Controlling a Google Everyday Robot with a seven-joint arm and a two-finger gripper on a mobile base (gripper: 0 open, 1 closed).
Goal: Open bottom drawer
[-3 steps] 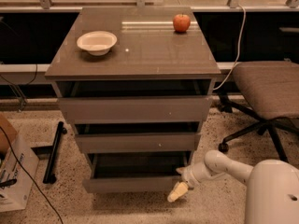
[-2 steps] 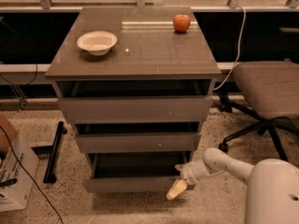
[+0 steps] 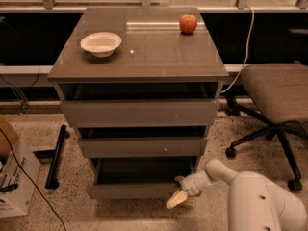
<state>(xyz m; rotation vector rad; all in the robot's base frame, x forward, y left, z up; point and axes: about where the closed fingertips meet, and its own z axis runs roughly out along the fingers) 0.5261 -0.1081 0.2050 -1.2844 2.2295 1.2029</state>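
The bottom drawer [image 3: 134, 190] of the grey-brown cabinet [image 3: 139, 61] stands pulled out, its plain front panel forward of the two drawers above and its dark shallow box showing. My gripper [image 3: 177, 199] is low at the drawer's right front corner, one pale fingertip [image 3: 176, 200] lying just below the panel's bottom edge. The white arm [image 3: 216, 172] reaches in from the lower right. The middle drawer [image 3: 142, 146] and the top drawer [image 3: 139, 112] also stand slightly out.
A white bowl [image 3: 101, 43] and a red apple [image 3: 188, 23] sit on the cabinet top. An office chair [image 3: 276, 100] stands to the right. A cardboard box [image 3: 13, 177], a black bar [image 3: 55, 155] and cables lie on the floor at left.
The gripper has shifted slightly left and down along the bottom drawer's right corner. The drawer looks about the same.
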